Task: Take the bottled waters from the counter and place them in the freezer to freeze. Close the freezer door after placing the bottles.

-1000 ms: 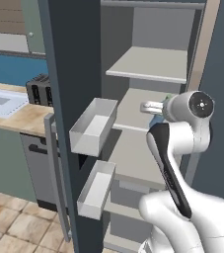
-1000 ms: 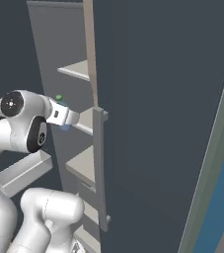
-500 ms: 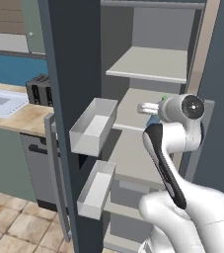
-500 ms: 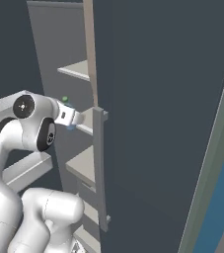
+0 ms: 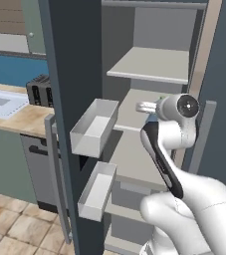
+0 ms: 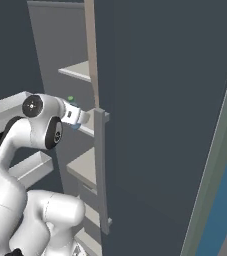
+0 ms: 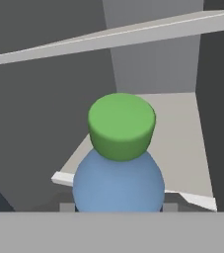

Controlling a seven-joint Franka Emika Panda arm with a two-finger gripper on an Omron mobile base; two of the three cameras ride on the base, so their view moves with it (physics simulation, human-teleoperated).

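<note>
Pincer clamps the blue bottle, green cap up, at the freezer shelf.

We cannot see the gripper's finger tips in the hand view: the blue bottle covers where they would rise, and its lower body is cut off at the bottom. In the left base view the arm's wrist hides nearly all of that bottle (a sliver of blue shows beside it). In the right base view only its green cap peeks above the hand. The freezer door runs off the top and bottom of the left base view.
</note>
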